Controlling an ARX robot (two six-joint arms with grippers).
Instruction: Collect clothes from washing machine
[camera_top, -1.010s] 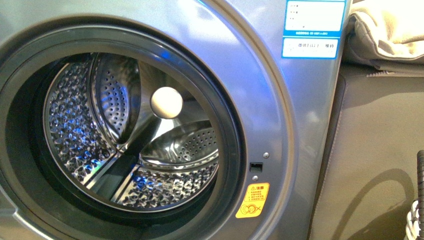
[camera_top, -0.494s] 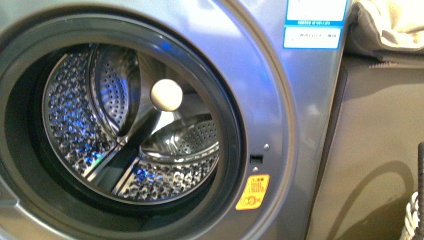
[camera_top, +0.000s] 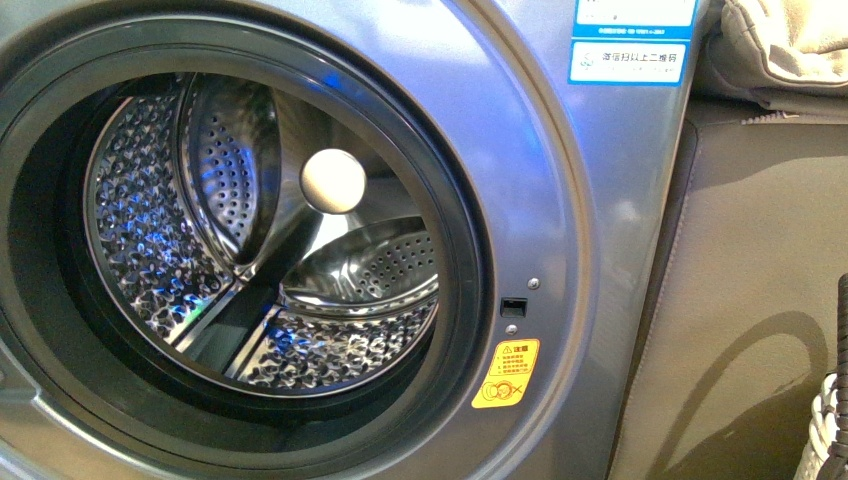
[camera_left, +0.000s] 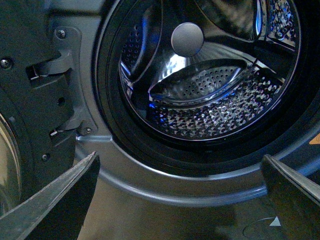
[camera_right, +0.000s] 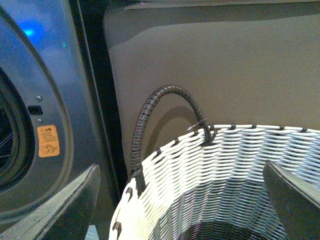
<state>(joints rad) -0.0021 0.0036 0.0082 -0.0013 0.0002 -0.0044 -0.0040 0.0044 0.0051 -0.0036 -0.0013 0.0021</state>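
Observation:
The grey-silver washing machine (camera_top: 560, 200) fills the front view with its porthole open. Its perforated steel drum (camera_top: 150, 230) shows bare metal and a pale round hub (camera_top: 333, 181). The dark navy garment is not visible in any view. The blue-white label (camera_top: 628, 60) and the yellow-orange sticker (camera_top: 506, 373) are on the front panel. My left gripper (camera_left: 180, 170) is open and empty, just in front of the porthole's lower rim (camera_left: 175, 185). My right gripper (camera_right: 180, 170) is open and empty, above the woven basket (camera_right: 225, 165).
The open door's hinge (camera_left: 50, 65) is beside the porthole in the left wrist view. The white woven basket with a dark handle (camera_right: 150, 110) stands right of the machine, its edge in the front view (camera_top: 825, 420). A brown-grey upholstered surface (camera_top: 760, 250) and beige fabric (camera_top: 790, 45) lie behind.
The washing machine has shifted slightly upward in the front view, so the camera has moved a little. The drum looks the same.

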